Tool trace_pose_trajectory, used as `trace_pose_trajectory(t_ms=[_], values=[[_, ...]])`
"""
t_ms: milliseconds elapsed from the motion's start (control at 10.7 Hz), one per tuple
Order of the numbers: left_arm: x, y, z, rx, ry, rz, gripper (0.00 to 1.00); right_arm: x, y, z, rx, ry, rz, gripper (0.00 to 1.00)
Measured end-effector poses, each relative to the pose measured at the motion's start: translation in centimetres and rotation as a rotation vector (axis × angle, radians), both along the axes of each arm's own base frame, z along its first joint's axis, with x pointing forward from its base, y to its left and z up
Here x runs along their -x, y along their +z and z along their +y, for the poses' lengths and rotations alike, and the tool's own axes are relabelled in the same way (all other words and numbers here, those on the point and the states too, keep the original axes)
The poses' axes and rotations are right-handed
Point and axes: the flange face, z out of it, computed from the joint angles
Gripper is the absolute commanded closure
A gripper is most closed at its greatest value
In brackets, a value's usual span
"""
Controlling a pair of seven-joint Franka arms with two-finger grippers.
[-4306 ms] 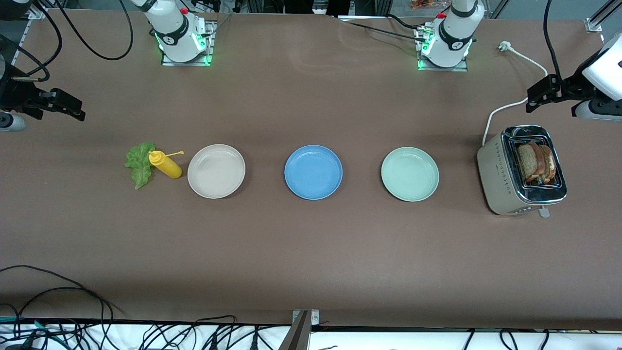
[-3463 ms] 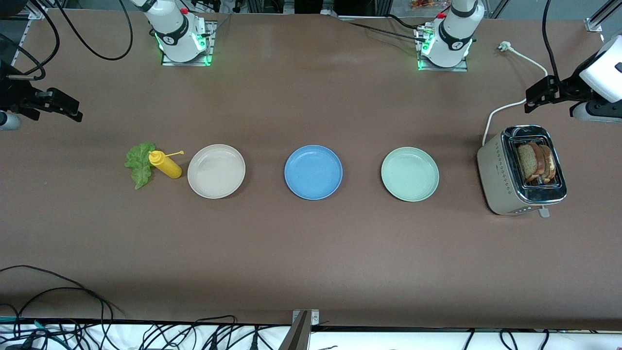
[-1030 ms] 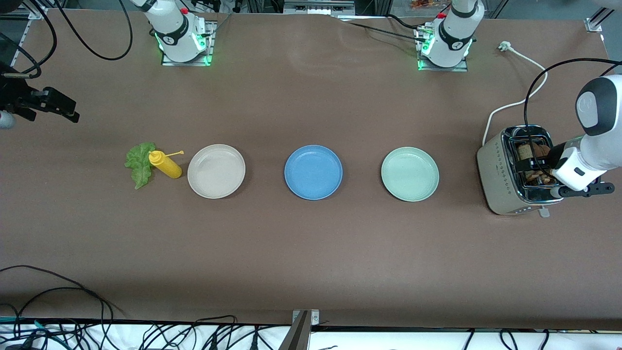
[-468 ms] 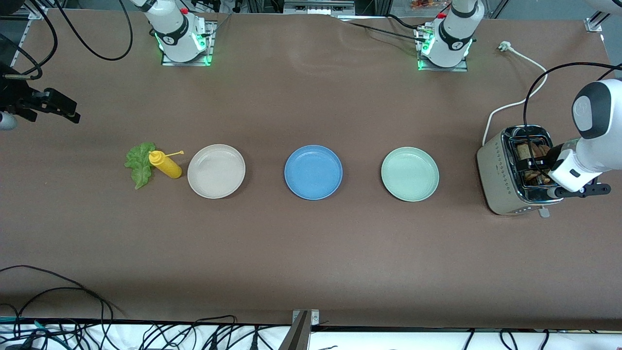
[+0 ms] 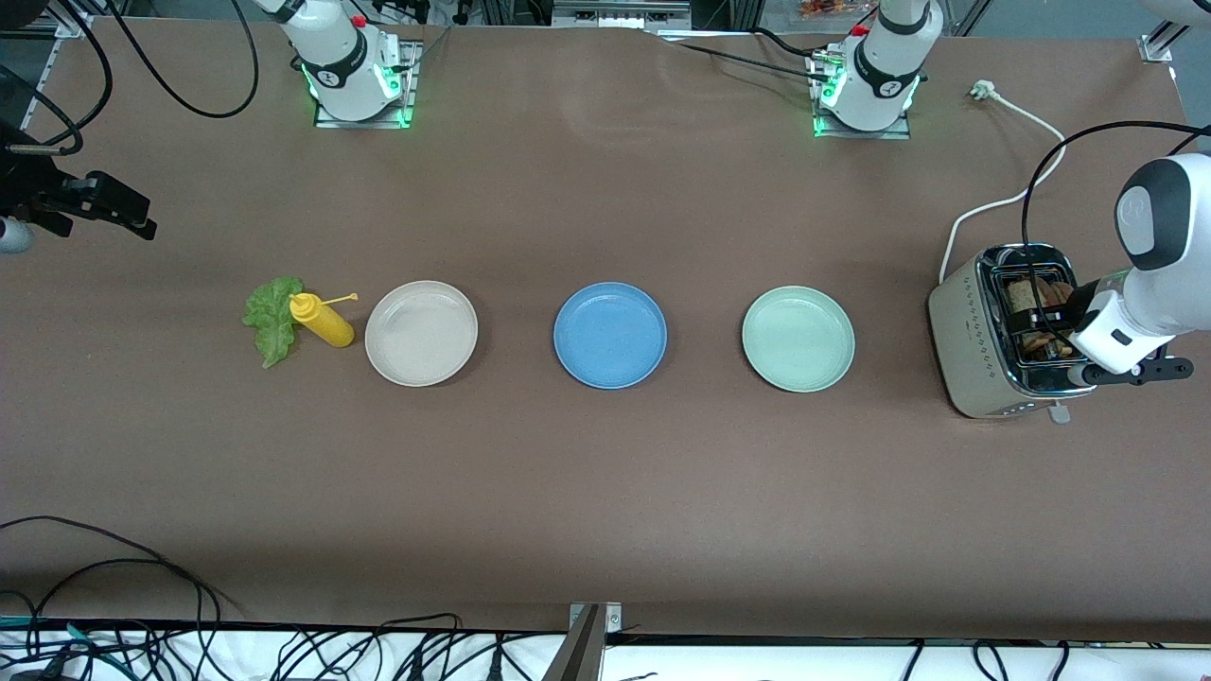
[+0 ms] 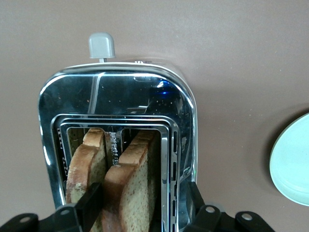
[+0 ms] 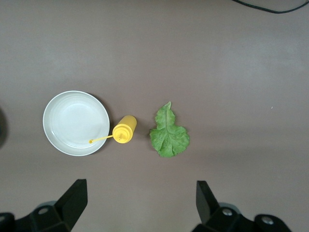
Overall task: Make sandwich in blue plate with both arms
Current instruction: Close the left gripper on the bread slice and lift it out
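Two brown bread slices (image 6: pixel 84 164) (image 6: pixel 133 179) stand upright in the toaster (image 5: pixel 974 350) at the left arm's end of the table. My left gripper (image 6: pixel 142 198) is down over the toaster, open. One finger (image 6: pixel 89 205) sits between the two slices, the other (image 6: pixel 193 198) over the chrome top, apart from the bread. The blue plate (image 5: pixel 610 335) lies bare mid-table. The lettuce leaf (image 5: pixel 272 317) lies flat toward the right arm's end. My right gripper (image 7: pixel 140 191) hangs open and waits, up over the table by that end, with nothing in it.
A yellow squeeze bottle (image 5: pixel 322 322) lies against the lettuce, with a beige-white plate (image 5: pixel 421 333) beside it. A pale green plate (image 5: pixel 798 339) sits between the blue plate and the toaster. The toaster's white cord (image 5: pixel 984 208) runs toward the left arm's base.
My left arm has swung in from the table's end and come down over the toaster. Its jaws have narrowed a little in the last second. The right arm has hardly moved.
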Motion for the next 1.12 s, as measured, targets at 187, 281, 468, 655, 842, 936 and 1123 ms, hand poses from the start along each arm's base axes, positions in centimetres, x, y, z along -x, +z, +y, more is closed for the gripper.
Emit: trace_pose_trajectory(t_ms=[187,281,468,655,842,936,1123], values=[[-0.1,0.2,0.1,-0.001,0.001,-0.004,0.22,0.0,0.0,0.0,0.000,0.000,0.000,0.00],[-0.1,0.2,0.1,-0.001,0.001,-0.005,0.22,0.0,0.0,0.0,0.000,0.000,0.000,0.00],[-0.1,0.2,0.4,-0.003,0.007,-0.006,0.24,0.0,0.0,0.0,0.000,0.000,0.000,0.00],[0.0,0.0,0.9,-0.005,0.015,-0.003,0.45,0.0,0.0,0.0,0.000,0.000,0.000,0.00],[0.0,-0.7,0.9,-0.005,0.015,0.009,1.00,0.0,0.0,0.0,0.000,0.000,0.000,0.00],[-0.1,-1.0,0.9,-0.005,0.014,0.014,1.00,0.0,0.0,0.0,0.000,0.000,0.000,0.00],[-0.1,-1.1,0.8,-0.005,0.013,0.015,1.00,-0.1,-0.1,0.0,0.000,0.000,0.002,0.00]])
